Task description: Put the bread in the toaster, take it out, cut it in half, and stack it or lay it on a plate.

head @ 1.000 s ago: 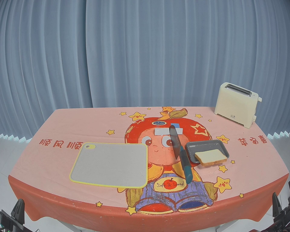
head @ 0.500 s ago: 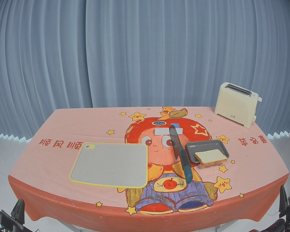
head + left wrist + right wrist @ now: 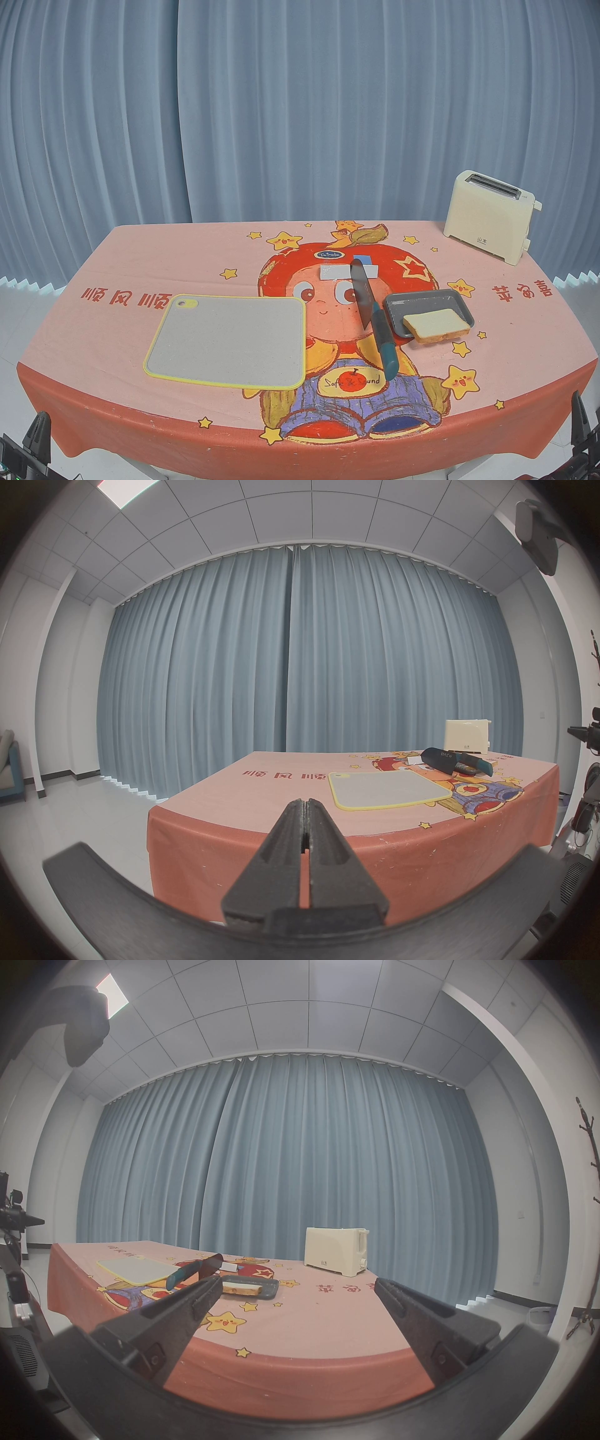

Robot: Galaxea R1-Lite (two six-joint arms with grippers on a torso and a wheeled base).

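Almost nothing has shifted in the last second: only the right gripper (image 3: 297, 1288), low beyond the table's near right corner, has bobbed up a little and settled partway back, while everything on the table (image 3: 156, 262) lies just as it did. Its fingers are spread wide with nothing between them. The left gripper (image 3: 305, 806) hangs below the near left corner, its fingers pressed flat together and empty.

The bread (image 3: 436, 325) is a single pale slice with a browner crust, lying flat in the near right part of a shallow dark grey tray (image 3: 400, 303) on the table's right half, its near edge seeming to ride over the tray's rim. I'd judge it light, soft and easily crushed or torn, so a gentle pinch across the crust edge that overhangs looks the safest hold, since the middle would just dent. The toaster (image 3: 492, 215) stands well apart at the far right corner, a smooth cream box with rounded edges and a dark slot on top; the slice will have to go in on edge.

Just beside the tray's left side lies the knife (image 3: 374, 315), with a broad dark blade and a teal handle pointing toward the near edge. The cutting board (image 3: 228, 340), a matte grey slab with a yellow rim and rounded corners, sits on the left half. The tablecloth is salmon-coloured fabric printed with a cartoon and stars.
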